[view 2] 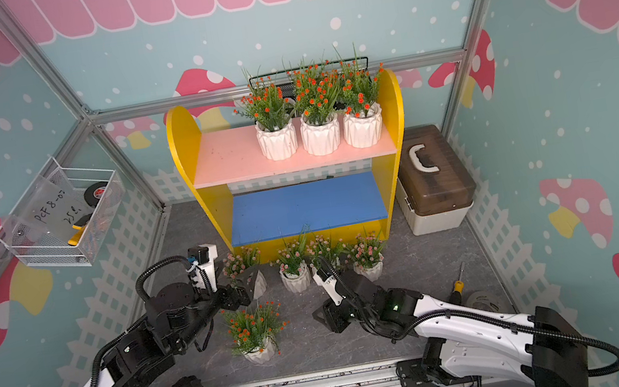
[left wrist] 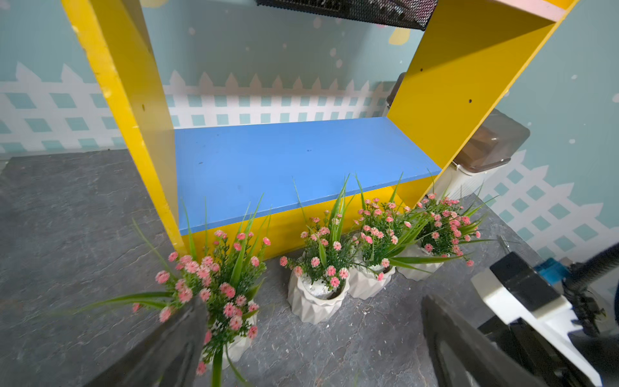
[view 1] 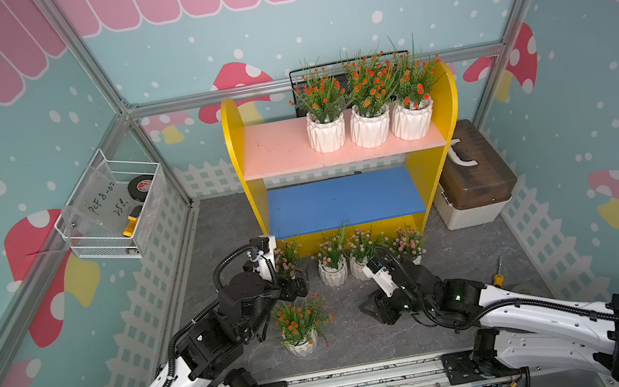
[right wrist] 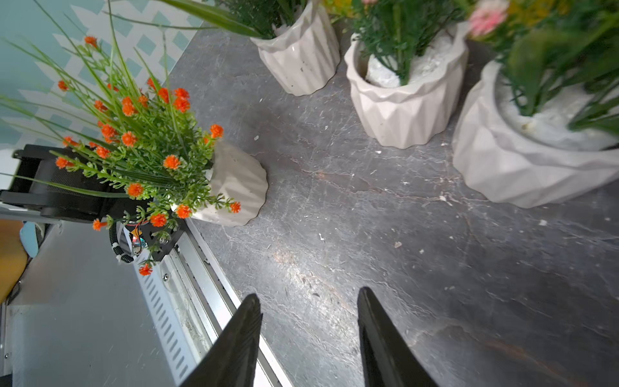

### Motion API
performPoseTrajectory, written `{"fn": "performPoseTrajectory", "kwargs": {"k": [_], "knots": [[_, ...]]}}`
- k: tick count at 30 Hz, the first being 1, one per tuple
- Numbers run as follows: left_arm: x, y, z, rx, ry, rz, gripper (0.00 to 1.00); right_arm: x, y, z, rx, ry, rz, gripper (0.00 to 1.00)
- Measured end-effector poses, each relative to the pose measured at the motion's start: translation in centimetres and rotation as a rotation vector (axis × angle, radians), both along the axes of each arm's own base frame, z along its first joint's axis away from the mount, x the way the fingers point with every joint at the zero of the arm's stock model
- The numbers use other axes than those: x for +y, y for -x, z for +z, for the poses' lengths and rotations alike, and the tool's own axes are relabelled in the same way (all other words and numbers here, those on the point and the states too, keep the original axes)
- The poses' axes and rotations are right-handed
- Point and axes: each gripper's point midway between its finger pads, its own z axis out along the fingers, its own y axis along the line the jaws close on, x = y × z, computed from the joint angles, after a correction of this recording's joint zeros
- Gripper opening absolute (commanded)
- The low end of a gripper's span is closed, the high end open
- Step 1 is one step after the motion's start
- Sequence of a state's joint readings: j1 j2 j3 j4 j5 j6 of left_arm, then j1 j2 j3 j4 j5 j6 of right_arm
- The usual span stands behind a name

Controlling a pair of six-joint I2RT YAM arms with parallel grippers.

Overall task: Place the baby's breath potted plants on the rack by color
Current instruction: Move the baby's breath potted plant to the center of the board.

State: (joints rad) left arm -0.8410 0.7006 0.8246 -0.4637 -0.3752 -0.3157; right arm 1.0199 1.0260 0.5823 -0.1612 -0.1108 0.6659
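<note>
Left pincer [view 1: 293, 283] gapes wide above the end pink plant [left wrist: 217, 284], both fingers well above its pot; right pincer [right wrist: 308, 293] hangs half open, empty, over the surface [right wrist: 368, 234]. Four pink plants [view 1: 332, 252] stand in a row before the rack [view 1: 276, 153], three orange plants [view 1: 368, 109] sit on its pink top board, and a fourth orange plant [view 1: 301, 324] stands on the surface.

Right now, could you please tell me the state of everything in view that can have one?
Left hand: open.
Right hand: open, empty.
Three orange-flowered plants in white ribbed pots: upright on the pink upper board of the yellow-sided rack.
Fourth orange-flowered plant: upright on the grey floor.
Four pink-flowered plants: upright on the floor before the rack; the leftmost stands below the left hand's fingers, unclamped.
Blue lower board: holds no pots.
Brown-lidded box: shut.
</note>
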Motion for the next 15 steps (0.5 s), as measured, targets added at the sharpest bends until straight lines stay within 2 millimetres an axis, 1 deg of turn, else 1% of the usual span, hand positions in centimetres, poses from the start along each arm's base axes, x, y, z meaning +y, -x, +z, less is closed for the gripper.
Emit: {"fn": "performPoseTrajectory", "kwargs": {"k": [6, 12, 15], "knots": [[0.9, 0.1, -0.6, 0.016, -0.021, 0.037, 0.97, 2.4, 1.5, -2.7, 0.021, 0.033, 0.04, 0.43], [1.2, 0.1, -1.0, 0.026, -0.039, 0.047, 0.97, 5.0, 2.9, -5.9, 0.054, 0.061, 0.077, 0.41], [1.5, 0.3, -1.1, 0.028, -0.04, 0.053, 0.97, 6.4, 3.7, -7.0, 0.066, 0.075, 0.102, 0.4]]}}
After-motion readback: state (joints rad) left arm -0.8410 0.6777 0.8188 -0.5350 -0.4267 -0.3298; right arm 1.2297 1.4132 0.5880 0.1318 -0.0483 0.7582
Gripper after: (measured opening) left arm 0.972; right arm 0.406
